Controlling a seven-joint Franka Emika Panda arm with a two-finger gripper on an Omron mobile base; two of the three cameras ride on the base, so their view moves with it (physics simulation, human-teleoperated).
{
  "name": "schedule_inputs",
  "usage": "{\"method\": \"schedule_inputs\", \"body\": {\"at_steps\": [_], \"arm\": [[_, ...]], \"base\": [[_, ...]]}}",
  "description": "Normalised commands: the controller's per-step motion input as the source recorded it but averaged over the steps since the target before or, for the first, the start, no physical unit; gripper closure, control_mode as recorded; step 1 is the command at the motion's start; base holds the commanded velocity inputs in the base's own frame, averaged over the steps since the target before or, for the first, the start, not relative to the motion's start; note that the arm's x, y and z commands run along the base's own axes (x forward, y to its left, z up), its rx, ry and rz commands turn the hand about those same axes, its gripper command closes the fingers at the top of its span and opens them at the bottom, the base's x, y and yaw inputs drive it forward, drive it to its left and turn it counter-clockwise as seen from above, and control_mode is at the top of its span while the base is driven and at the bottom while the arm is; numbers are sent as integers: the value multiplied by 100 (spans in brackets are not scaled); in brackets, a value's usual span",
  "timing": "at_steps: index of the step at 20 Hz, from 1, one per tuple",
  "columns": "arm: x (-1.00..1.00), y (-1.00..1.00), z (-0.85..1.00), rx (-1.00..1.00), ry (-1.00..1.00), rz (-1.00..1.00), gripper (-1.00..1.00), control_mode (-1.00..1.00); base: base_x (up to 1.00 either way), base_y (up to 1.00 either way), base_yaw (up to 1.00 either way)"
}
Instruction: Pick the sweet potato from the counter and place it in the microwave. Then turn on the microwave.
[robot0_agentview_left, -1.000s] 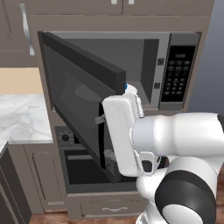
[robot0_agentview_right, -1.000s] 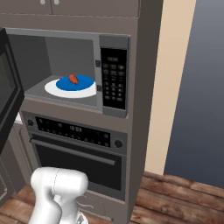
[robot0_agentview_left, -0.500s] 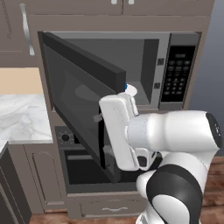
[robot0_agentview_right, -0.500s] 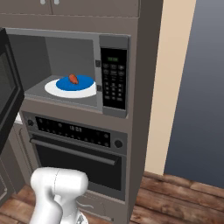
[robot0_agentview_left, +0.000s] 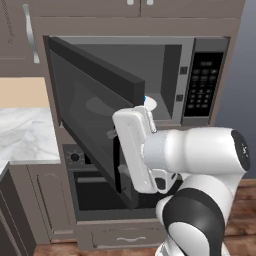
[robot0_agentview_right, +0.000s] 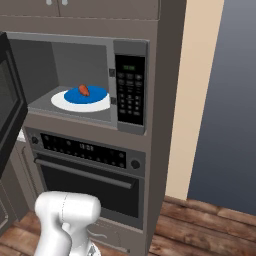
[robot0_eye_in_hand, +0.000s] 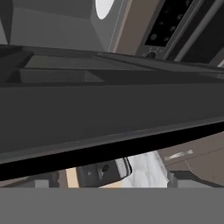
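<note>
Sweet potato in microwave; tool wide open, empty

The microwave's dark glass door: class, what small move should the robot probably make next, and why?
Probably push the dark glass door shut. The small reddish-orange sweet potato already lies on the round blue plate inside the grey-steel microwave, the door hangs open, and the black keypad panel likely needs it closed.

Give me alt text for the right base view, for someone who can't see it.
A sweet potato lies on a blue plate on the white turntable inside the open microwave, whose dark door swings out at the left edge. Its black keypad panel is at right, an oven with a clock display sits below, and the robot's white arm rises at lower left.
</note>
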Motion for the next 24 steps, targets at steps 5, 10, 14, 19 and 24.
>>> {"method": "schedule_inputs", "body": {"at_steps": [5, 10, 14, 19, 24], "arm": [[21, -5, -18, 1, -2, -6, -100, -100], [27, -19, -17, 0, 1, -11, -100, -100], [33, -25, -18, 1, 7, -11, -100, -100], [35, -31, -16, 0, 8, -10, -100, -100], [35, -37, -14, 0, 8, -12, -100, -100]], "base": [[0, 0, 0], [0, 0, 0], [0, 0, 0], [0, 0, 0], [0, 0, 0]]}}
